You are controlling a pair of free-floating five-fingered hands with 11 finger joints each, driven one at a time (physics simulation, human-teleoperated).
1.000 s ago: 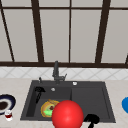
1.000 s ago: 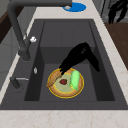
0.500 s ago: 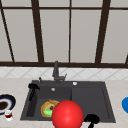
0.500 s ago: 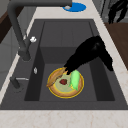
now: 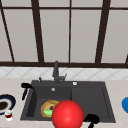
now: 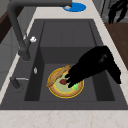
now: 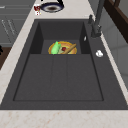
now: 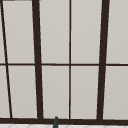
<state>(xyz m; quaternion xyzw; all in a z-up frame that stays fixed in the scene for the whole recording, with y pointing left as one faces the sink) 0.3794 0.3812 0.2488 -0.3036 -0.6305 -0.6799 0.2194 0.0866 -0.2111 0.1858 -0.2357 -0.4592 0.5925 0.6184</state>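
Moving left now, 1 hand (image 6: 95, 63) reaches toward 9 o'clock over the sink's left edge. Its fingers are up in the air, clear of the food (image 6: 63, 81).

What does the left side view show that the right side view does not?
The left side view adds a black hand in the air above the sink's left edge, and a blue dish on the far counter. The right side view adds a dark bowl and a small red cup on the counter. Both share the sink, the tap and the plate of food.
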